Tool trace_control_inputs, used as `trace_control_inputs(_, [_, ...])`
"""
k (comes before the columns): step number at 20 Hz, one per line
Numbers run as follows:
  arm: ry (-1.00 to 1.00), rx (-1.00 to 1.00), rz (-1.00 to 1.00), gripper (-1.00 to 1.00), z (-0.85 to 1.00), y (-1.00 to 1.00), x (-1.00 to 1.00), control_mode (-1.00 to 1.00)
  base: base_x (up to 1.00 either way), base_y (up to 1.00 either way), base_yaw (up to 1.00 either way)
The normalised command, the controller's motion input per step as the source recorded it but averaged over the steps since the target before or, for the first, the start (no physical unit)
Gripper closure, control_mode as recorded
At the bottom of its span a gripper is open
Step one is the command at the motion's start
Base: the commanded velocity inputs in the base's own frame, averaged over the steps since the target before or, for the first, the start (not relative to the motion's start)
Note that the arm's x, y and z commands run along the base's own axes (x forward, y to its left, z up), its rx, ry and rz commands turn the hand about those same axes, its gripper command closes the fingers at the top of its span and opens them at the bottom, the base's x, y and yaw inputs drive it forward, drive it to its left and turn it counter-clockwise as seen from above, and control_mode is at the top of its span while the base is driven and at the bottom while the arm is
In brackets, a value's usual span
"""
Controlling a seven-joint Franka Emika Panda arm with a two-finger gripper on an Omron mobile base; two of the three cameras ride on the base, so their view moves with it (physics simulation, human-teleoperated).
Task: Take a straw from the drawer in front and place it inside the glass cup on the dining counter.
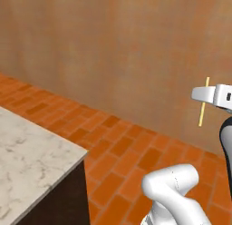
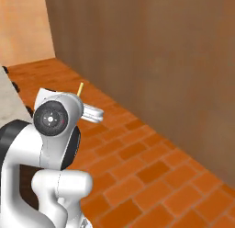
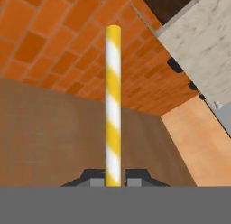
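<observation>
My gripper (image 3: 113, 179) is shut on the straw (image 3: 113, 101), a yellow and white striped stick that runs straight up the hand view from between the fingertips. In the left base view the straw (image 1: 203, 104) stands nearly upright in the gripper (image 1: 204, 98), high above the floor at the right. Its upper tip (image 2: 81, 88) pokes out above the arm in the right base view, with the gripper (image 2: 93, 114) just below. The dining counter (image 1: 27, 160), a beige marble slab with dark brown sides, lies at the lower left, well apart from the gripper. The glass cup and the drawer are out of view.
An orange brick floor (image 1: 127, 147) spreads below the arm. A tall brown wall (image 2: 151, 52) stands ahead of it. A corner of the counter (image 3: 203, 38) appears in the hand view, with small dark shapes (image 3: 175, 65) along its edge.
</observation>
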Motion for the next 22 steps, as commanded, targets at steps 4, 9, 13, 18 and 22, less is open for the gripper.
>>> trace_control_inputs(4, [0.00,0.00,0.00,1.00,0.00,0.00,0.00,1.00,0.87,-0.62,0.47])
trace_control_inputs(9, [0.00,0.00,0.00,1.00,0.00,0.00,0.00,1.00,0.95,-0.58,0.46])
trace_control_inputs(13, [0.00,0.00,0.00,1.00,0.00,0.00,0.00,1.00,0.97,-0.63,0.43])
trace_control_inputs(18, [0.00,0.00,0.00,1.00,0.00,0.00,0.00,1.00,0.96,-0.64,0.42])
trace_control_inputs(22, [0.00,0.00,0.00,1.00,0.00,0.00,0.00,1.00,1.00,-0.50,0.48])
